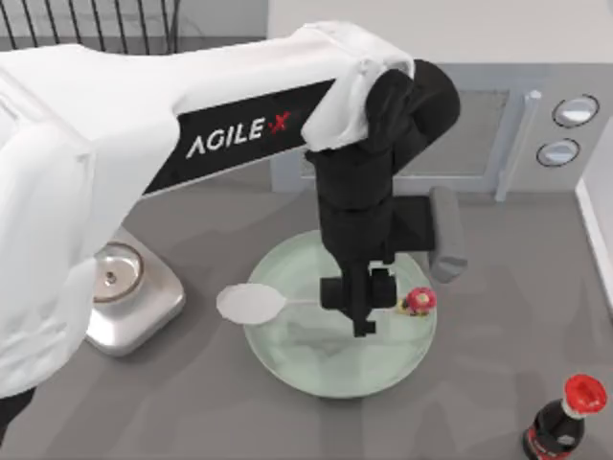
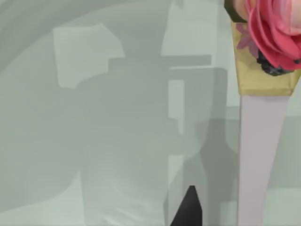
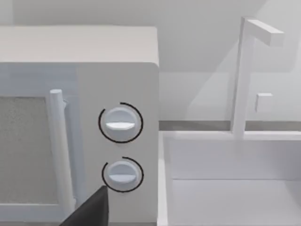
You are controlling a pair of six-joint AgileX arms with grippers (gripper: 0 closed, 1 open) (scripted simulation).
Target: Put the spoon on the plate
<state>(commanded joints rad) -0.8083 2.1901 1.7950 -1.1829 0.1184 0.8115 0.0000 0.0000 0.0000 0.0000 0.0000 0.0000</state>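
The white spoon (image 1: 251,303) hangs level just above the pale green plate (image 1: 316,369), its oval bowl out past the plate's left rim and its red-pink ornament (image 1: 419,301) over the right part. My left gripper (image 1: 362,311) reaches down from above and is shut on the spoon's thin handle at its middle. In the left wrist view the handle (image 2: 262,160) and ornament (image 2: 275,33) stand close over the plate (image 2: 70,141), throwing a shadow on it. My right arm is parked off to the right; a dark part of its gripper (image 3: 88,211) faces the microwave.
A square silver scale (image 1: 129,292) stands left of the plate. A cola bottle with a red cap (image 1: 565,422) stands at the front right. The microwave (image 1: 479,134) runs along the back, and a white sink (image 1: 596,220) lies at the right edge.
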